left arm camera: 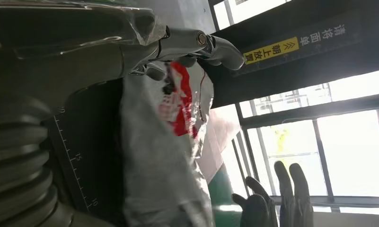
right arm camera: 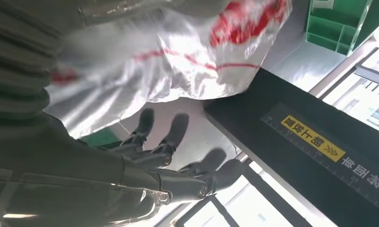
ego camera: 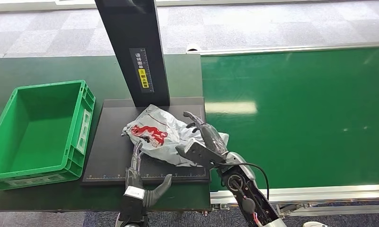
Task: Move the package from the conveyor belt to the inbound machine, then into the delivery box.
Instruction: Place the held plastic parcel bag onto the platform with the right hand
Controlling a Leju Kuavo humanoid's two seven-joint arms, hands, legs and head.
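Note:
The package [ego camera: 156, 132], a crumpled grey bag with red print, lies on the black platform [ego camera: 111, 161] of the inbound machine, in front of its dark column [ego camera: 133, 47]. My right hand [ego camera: 204, 142] is against the bag's right side, fingers spread and holding nothing. In the right wrist view the package [right arm camera: 178, 61] lies beside that hand's spread fingers [right arm camera: 178, 163]. My left hand [ego camera: 140, 182] reaches in from the near edge, its fingers touching the bag's lower left edge and its thumb held apart. In the left wrist view its fingers [left arm camera: 197, 45] lie over the package [left arm camera: 159, 156] near the red print.
The green delivery box [ego camera: 85, 118] stands to the left of the platform, with nothing in it. The green conveyor belt [ego camera: 296, 118] runs to the right, behind a metal rail [ego camera: 320, 191]. A yellow label [ego camera: 142, 78] marks the column.

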